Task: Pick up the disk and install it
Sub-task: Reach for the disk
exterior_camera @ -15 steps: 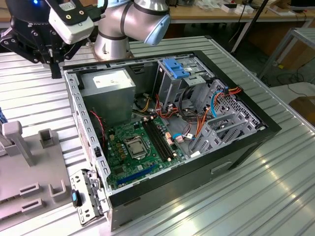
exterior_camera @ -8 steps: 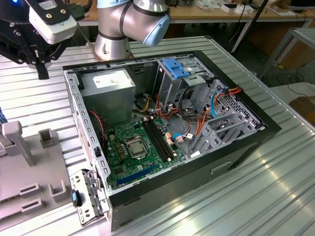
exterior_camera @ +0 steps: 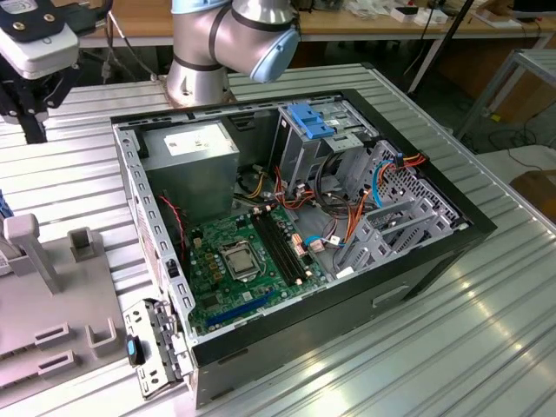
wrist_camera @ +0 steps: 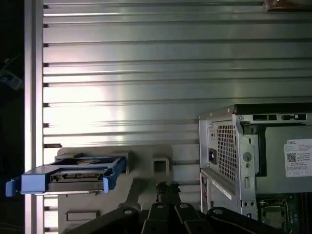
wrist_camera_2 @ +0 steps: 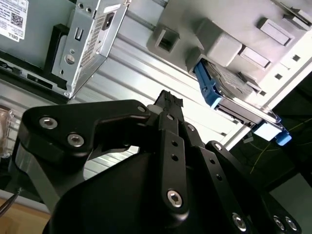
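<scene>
Staging explains the layout: the disk (wrist_camera: 73, 176) stands on its thin edge in a grey fixture plate (wrist_camera: 141, 180), apparently so that its broad faces are offered for a pinch, with its blue end tab jutting past the plate's edge. The hand (wrist_camera: 165, 187) hangs near the disk but clear of it, fingers drawn together with nothing between them. The computer case (exterior_camera: 287, 345) lies on its side with the panel off, which leaves its drive bays and a light-blue bracket (exterior_camera: 308, 117) reachable from above. It fills the middle of the exterior view, and the fixture sits at that view's lower left. Everything rests on a ribbed aluminium counter (exterior_camera: 434, 347); wooden benches (exterior_camera: 365, 17) stand behind, along the upper edge.
</scene>
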`<state>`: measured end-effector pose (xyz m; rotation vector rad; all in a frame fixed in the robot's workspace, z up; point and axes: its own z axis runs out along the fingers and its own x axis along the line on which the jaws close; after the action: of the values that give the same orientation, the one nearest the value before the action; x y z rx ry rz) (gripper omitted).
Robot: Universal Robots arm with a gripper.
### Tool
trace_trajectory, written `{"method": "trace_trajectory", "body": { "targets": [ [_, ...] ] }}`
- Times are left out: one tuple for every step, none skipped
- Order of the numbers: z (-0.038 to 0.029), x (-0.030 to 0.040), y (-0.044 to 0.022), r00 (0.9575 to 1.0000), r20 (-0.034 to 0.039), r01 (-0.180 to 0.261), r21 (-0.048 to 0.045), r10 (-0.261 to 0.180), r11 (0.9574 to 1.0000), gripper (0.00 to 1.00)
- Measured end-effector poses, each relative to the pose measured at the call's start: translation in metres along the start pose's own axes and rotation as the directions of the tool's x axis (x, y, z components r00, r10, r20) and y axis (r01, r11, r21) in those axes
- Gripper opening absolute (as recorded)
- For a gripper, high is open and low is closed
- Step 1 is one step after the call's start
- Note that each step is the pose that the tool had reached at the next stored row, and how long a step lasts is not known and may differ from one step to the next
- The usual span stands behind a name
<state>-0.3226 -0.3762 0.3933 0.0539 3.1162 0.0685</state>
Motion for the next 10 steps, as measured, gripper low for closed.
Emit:
{"method": "trace_trajectory", "body": {
  "targets": [
    [0.0,0.0045,0.0002,1.0,0.0001,0.0,-0.0001,0.0,1.0,0.11],
    [-0.0003,0.0117,0.0006,1.0,-0.0001,0.0,0.0001,0.0,1.0,0.11],
    [-0.0004,0.0177,0.0009,1.0,-0.0001,0.0,0.0001,0.0,1.0,0.11],
    [-0.0005,0.0249,0.0012,1.0,-0.0001,0.0,0.0,0.0,1.0,0.11],
    [-0.0008,0.0346,0.0017,1.0,-0.0001,0.001,0.0,-0.001,1.0,0.11],
    [-0.0009,0.0394,0.0022,1.0,-0.0001,0.001,0.0001,-0.001,1.0,0.11],
    [-0.0009,0.0428,0.0026,1.0,0.0,0.001,0.0,-0.001,1.0,0.11],
    [-0.0009,0.0468,0.003,1.0,0.0,0.001,-0.0001,-0.001,1.0,0.11],
    [-0.0011,0.0506,0.0032,1.0,-0.0002,0.001,0.0,-0.001,1.0,0.11],
    [-0.0012,0.0576,0.0035,1.0,-0.0002,0.001,0.0,-0.001,1.0,0.11]
  ]
}}
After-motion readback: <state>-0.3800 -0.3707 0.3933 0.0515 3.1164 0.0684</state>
